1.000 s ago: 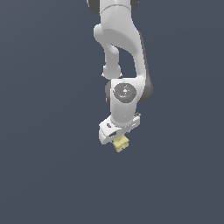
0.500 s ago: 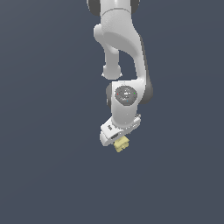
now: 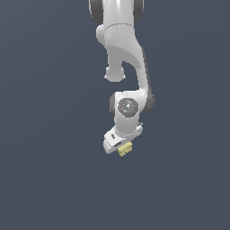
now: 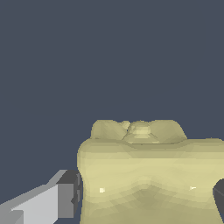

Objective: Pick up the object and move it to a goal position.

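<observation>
Right up close in the wrist view, the object [image 4: 151, 179] fills the space between the fingers: a pale yellow, matte lump with rounded knobs along its far edge and a shallow hollow across its face. One finger [image 4: 41, 203] presses against its side, grey pad touching the yellow flank, and a sliver of the opposite finger shows dark at the other side. So the end effector [image 3: 120, 144] is clamped on the object, jaws closed against its two flanks.

Pull back to the exterior view and there it is, the object [image 3: 125, 149] poking out just below the end effector, tiny beside the white hand, only its knobby end visible.

How will it handle? My read: light, given how small it is, and stiff, since the knobs keep their shape under the squeeze. The matte skin should give fair friction. The lumpy outline is the worry; pads resting on a bump could let it twist. The flatter flanks, where the pads sit now, look like the best place to hold it.

Farther out, the arm [image 3: 126, 67] climbs above the end effector and out of the picture. Beyond that, nothing but flat slate-blue all around; no bench edge shows, no goal marker, nothing near the end effector to block a carry. Whether the object hangs clear of any surface, I cannot tell.
</observation>
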You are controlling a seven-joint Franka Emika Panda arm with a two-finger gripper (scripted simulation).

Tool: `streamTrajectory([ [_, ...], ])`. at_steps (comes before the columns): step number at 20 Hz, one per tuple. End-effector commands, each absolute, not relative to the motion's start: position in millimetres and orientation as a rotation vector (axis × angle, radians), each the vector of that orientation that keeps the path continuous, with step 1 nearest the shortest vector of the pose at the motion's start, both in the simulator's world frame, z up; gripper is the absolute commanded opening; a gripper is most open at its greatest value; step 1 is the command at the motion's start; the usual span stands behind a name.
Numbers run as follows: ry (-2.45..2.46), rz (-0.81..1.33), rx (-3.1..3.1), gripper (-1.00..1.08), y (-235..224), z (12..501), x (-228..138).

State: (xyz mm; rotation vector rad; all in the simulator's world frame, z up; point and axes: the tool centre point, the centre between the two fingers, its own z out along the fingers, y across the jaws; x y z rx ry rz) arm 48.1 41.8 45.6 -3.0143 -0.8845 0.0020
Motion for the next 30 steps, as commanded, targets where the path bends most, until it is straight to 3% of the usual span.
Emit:
streamTrajectory([
  [1, -0.886, 0.000, -3.014, 1.00, 42.1, 39.6, 48.7],
  [4, -0.886, 0.000, -3.014, 1.00, 42.2, 39.2, 49.7],
  [5, -0.886, 0.000, -3.014, -1.00, 42.2, 39.2, 49.7],
  [20, -0.886, 0.000, -3.014, -1.00, 43.7, 47.7, 50.3],
  [30, -0.886, 0.000, -3.014, -1.00, 56.5, 116.3, 54.2],
])
